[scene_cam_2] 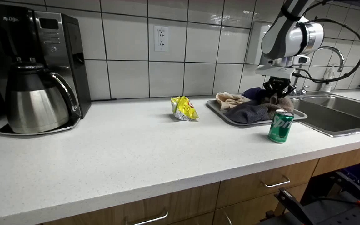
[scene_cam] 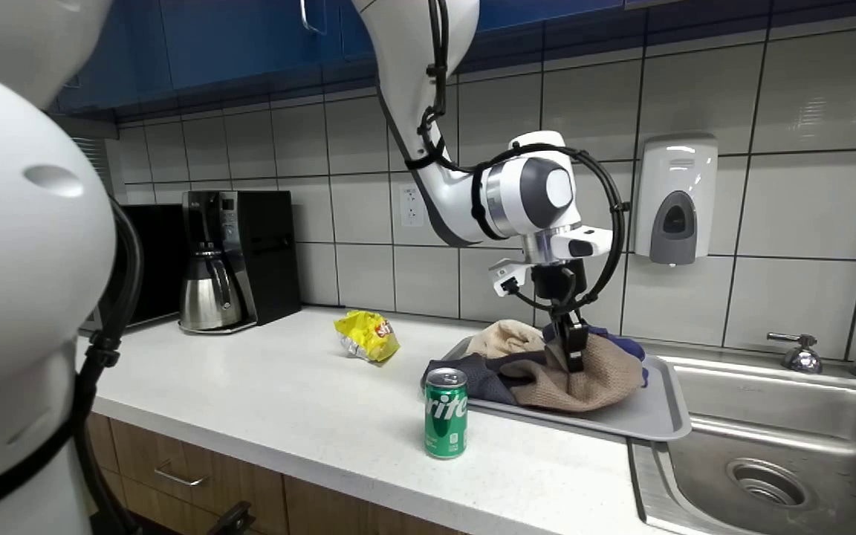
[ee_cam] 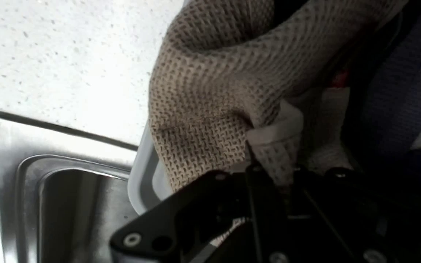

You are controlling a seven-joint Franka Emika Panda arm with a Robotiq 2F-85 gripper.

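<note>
Black two-fingered gripper (ee_cam: 276, 171): pointed downward, closed, a raised fold of brown waffle-textured cloth (scene_cam: 610, 375) pinched between its fingers. Brown cloth: heaped on a shallow grey rounded-corner tray (scene_cam: 672, 416), bunched against dark grey cloth (scene_cam: 476, 380), with crumpled cream cloth (scene_cam: 504, 339) and deep-blue cloth (scene_cam: 627, 346) placed behind. Tray: laid on a white speckled countertop (scene_cam_2: 120, 147), one end lapped over the rim of a stainless-steel sink (scene_cam: 844, 464). Green printed soda can (scene_cam_2: 281, 126): stood upright near the tray. Crumpled yellow-and-silver foil bag (scene_cam_2: 184, 108): set between the tray and a black-and-steel coffee maker (scene_cam_2: 79, 56).
</note>
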